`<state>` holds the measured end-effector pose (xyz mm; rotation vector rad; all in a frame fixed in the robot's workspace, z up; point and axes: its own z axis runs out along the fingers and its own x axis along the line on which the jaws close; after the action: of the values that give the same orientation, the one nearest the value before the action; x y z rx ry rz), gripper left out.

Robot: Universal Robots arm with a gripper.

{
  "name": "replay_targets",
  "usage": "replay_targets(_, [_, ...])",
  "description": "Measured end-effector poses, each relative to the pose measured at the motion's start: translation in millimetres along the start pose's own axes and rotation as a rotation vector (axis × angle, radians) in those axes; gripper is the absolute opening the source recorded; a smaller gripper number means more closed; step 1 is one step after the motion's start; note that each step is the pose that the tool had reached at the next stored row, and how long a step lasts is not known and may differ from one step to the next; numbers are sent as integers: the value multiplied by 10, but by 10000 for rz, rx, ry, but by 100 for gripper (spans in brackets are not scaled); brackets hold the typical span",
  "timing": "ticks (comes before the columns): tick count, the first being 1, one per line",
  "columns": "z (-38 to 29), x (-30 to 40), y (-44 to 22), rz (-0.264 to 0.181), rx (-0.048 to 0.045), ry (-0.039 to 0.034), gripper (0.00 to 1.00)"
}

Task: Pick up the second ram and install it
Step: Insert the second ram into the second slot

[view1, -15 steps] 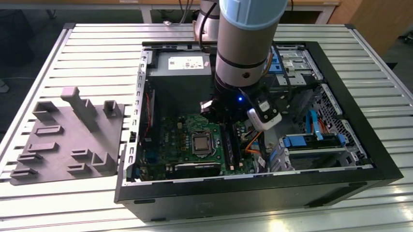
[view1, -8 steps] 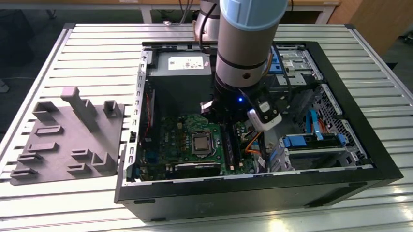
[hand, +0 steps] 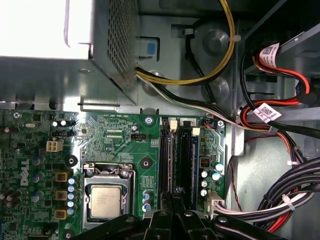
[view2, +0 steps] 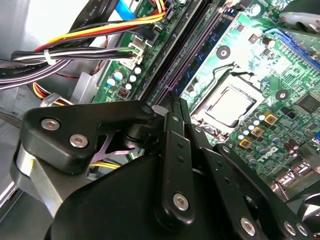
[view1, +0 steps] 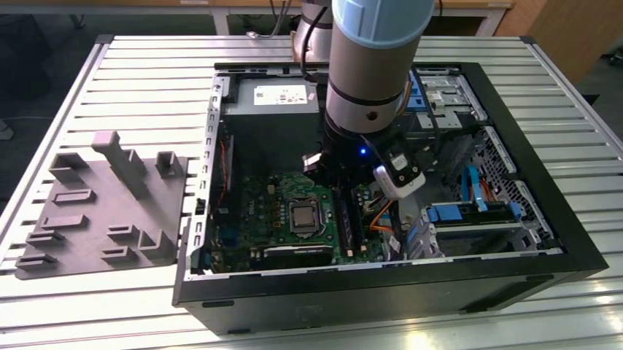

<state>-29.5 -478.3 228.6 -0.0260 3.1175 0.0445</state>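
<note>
In the exterior view my gripper (view1: 339, 184) reaches down into the open computer case (view1: 545, 219), over the green motherboard (view1: 273, 211). Both wrist views show its black fingers pressed together, tips (hand: 177, 191) at the near end of the long black slots (hand: 172, 150). A thin dark blue-green ram (view2: 207, 42) stands seated along one slot, and its blue edge (hand: 196, 150) shows beside the outermost slot. The shut gripper (view2: 172, 97) meets the end of that board. Whether the tips touch it I cannot tell.
The processor (hand: 106, 200) sits beside the slots. The silver power supply (hand: 50, 45) fills the case's far left corner. Bundled cables (hand: 280, 120) run close along the slots' other side. A grey holder tray (view1: 98, 211) lies on the table at the exterior view's left.
</note>
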Motion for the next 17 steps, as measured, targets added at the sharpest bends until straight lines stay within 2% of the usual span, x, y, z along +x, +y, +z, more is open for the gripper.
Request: replay_targets(17, [23, 1, -6, 0, 0, 0, 12])
